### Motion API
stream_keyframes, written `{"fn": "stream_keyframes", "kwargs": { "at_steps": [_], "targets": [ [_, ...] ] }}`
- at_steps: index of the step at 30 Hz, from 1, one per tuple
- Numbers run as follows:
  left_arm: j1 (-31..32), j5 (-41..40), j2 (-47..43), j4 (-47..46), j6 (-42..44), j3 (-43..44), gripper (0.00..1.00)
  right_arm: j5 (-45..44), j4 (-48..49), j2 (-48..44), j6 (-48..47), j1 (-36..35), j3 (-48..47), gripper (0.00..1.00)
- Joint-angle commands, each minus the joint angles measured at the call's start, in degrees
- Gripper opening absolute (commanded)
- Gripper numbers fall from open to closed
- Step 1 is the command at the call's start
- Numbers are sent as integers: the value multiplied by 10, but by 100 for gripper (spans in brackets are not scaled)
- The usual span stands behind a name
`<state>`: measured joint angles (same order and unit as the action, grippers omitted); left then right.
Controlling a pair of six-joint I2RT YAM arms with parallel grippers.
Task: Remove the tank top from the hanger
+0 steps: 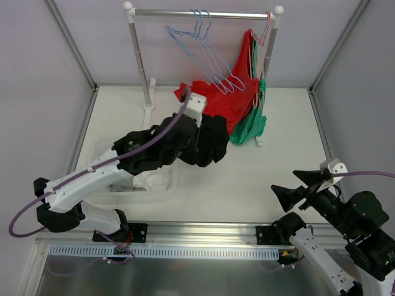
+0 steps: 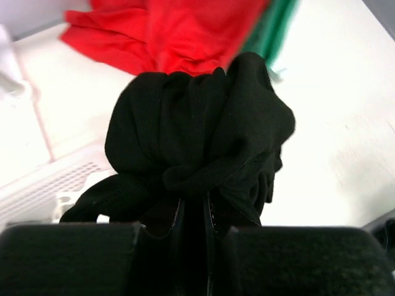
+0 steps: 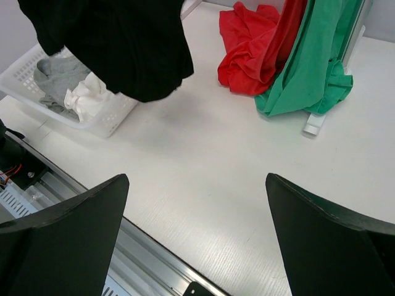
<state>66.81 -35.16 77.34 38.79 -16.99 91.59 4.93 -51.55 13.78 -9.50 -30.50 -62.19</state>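
Tank top [image 2: 197,135], black soft knit, is bunched into a wrinkled ball and hangs above the smooth white desk [image 1: 247,179], pinched tight in the left gripper [image 2: 207,225] beside the slotted plastic basket [image 3: 114,117]. Right gripper [image 3: 197,180] is spread wide.

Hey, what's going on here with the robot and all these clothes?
The left gripper is shut on a bunched black tank top, holding it above the table near a white basket. The right gripper sits open. A red garment and a green garment hang on the rack beside empty blue hangers.
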Motion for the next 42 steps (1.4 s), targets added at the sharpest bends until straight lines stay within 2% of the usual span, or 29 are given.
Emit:
{"fn": "stream_keyframes", "kwargs": {
  "at_steps": [1, 2, 7, 13, 23, 29, 35, 42],
  "targets": [
    [-54, -40, -47, 53, 3, 46, 0, -3, 33, 5, -3, 1, -6, 100],
    [-87, -33, -61, 59, -2, 46, 0, -3, 33, 5, -4, 2, -7, 99],
    [-153, -40, -92, 81, -24, 14, 0, -4, 36, 7, -5, 1, -10, 99],
    [-258, 25, -146, 85, -93, -98, 0, 1, 43, 14, -5, 1, -8, 99],
    [-362, 69, -171, 81, -167, -259, 0, 18, 57, 20, 3, 1, 1, 100],
    [-375, 75, -163, 47, -198, -323, 0, 20, 57, 20, 2, 1, 3, 100],
    [-412, 148, -114, -36, -199, -382, 0, 34, 65, 22, 11, 2, 14, 100],
    [-431, 175, -59, -101, -226, -446, 0, 47, 73, 13, 23, 2, 37, 99]
  ]
}}
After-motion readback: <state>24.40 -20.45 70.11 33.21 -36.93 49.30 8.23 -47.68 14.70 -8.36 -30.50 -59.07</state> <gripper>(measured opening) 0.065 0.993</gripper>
